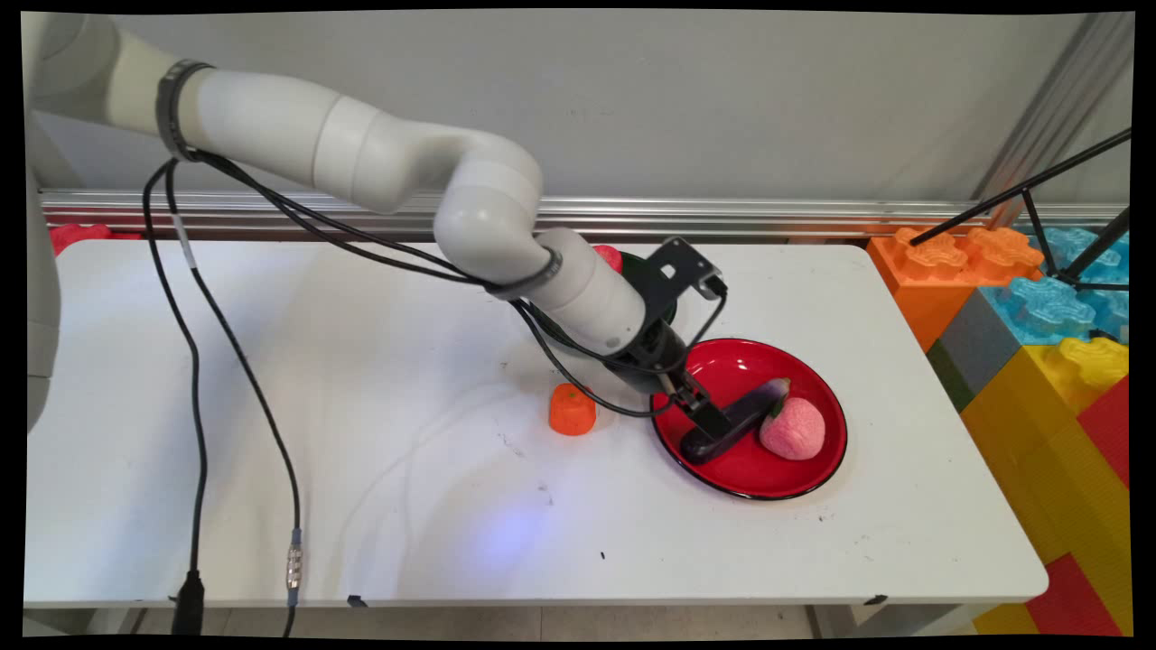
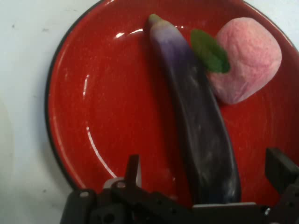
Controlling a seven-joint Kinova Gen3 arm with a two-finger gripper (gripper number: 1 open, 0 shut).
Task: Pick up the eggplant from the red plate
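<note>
Robot lab: white table (image 1: 271, 379), bare wall, giant toy blocks (image 1: 1039, 343) (foam-like), tripod (image 1: 1039, 194).

Eggplant (image 1: 736, 420) and peach (image 1: 793, 429) on red plate (image 1: 731, 361)

I see gripper (image 1: 713, 417) low over red plate (image 1: 804, 370) | fingers spread astride eggplant (image 1: 736, 422) | pink peach (image 1: 793, 428) blocks 3 o'clock | orange piece (image 1: 573, 409) at 9 | bare table at 6

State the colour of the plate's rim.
Black, edging the red plate; hand view shows it best.
</note>
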